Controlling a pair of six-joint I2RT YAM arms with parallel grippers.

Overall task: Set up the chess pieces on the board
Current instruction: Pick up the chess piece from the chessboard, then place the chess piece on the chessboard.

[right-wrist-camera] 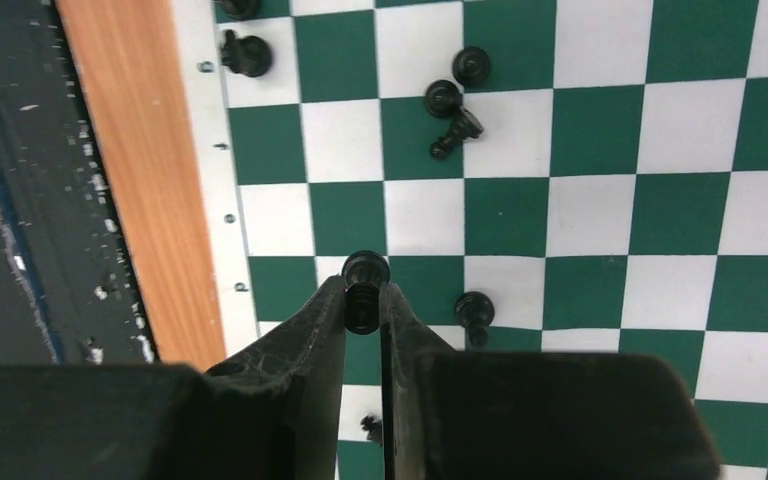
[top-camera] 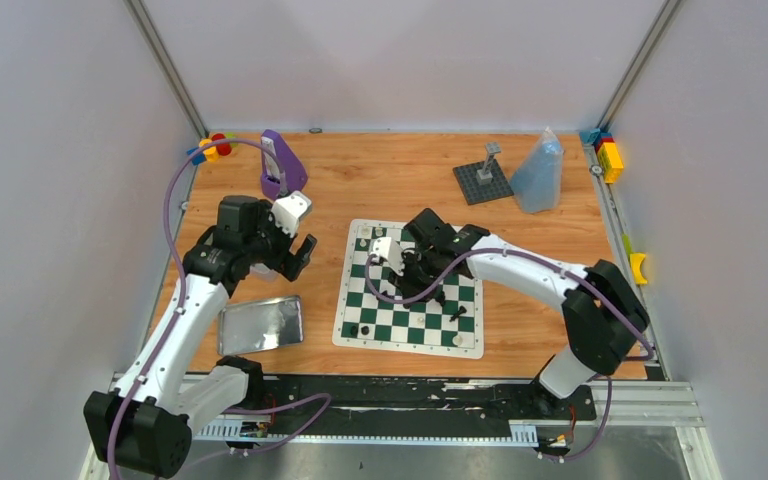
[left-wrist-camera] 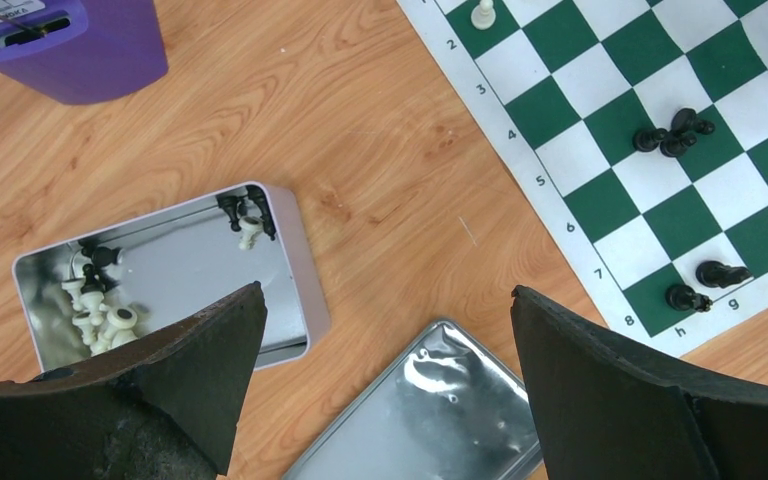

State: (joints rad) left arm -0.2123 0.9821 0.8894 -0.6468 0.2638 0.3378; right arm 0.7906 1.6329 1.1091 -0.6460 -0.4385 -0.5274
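Note:
The green and white board (top-camera: 407, 345) lies at mid-table. My right gripper (right-wrist-camera: 364, 298) hovers over about its middle, shut on a black chess piece (right-wrist-camera: 365, 270) that stands between the fingertips. Around it lie more black pieces (right-wrist-camera: 455, 105), one (right-wrist-camera: 473, 310) just to the right. My left gripper (left-wrist-camera: 388, 300) hangs open and empty over the wood, left of the board (left-wrist-camera: 660, 100). Below it sits an open tin (left-wrist-camera: 300, 270) holding white and black pieces (left-wrist-camera: 100, 310). A white pawn (left-wrist-camera: 483, 14) stands on the board's edge row.
A shiny tin lid (top-camera: 260, 325) lies near the front left. At the back stand a purple holder (top-camera: 282, 165), a grey baseplate with a post (top-camera: 483, 180) and a clear plastic bag (top-camera: 540, 172). Coloured blocks (top-camera: 610, 155) sit at the back right corner.

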